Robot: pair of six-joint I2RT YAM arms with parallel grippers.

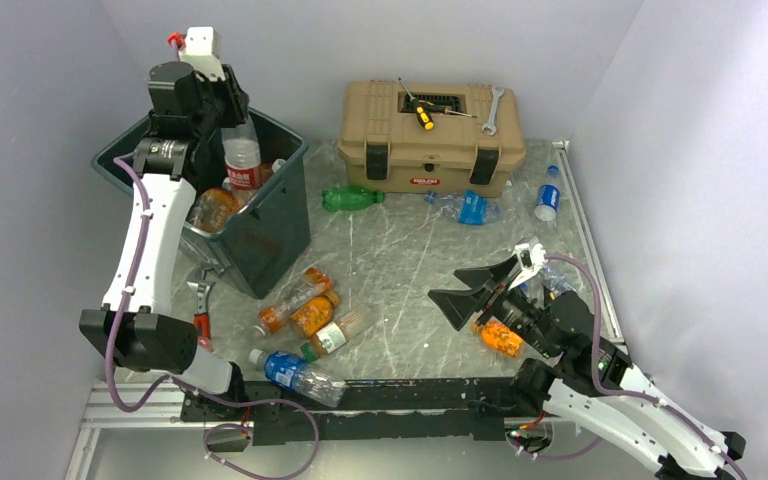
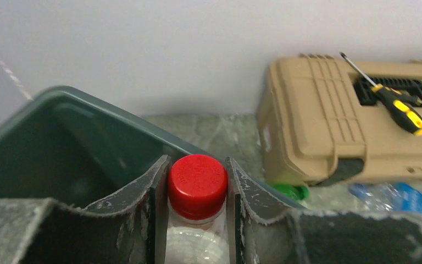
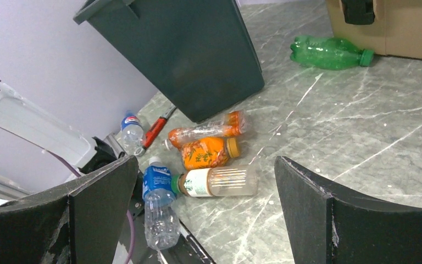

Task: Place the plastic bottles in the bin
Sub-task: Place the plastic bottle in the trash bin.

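Nearest you, your right claw gapes empty over the worktop's loose bottles. They look light, slick and crushable, so take one mid-body. Farther back, your left claw is clamped under the clear bottle's red cap, above the bin.

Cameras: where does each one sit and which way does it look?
Top external: high behind the arms, looking down at the whole table; both arms show.
Left wrist: above the tall dark green plastic bin, facing the tan toolbox; left gripper shut on a red-capped clear bottle.
Right wrist: low, facing the bin; open right gripper.
All three share the bin.
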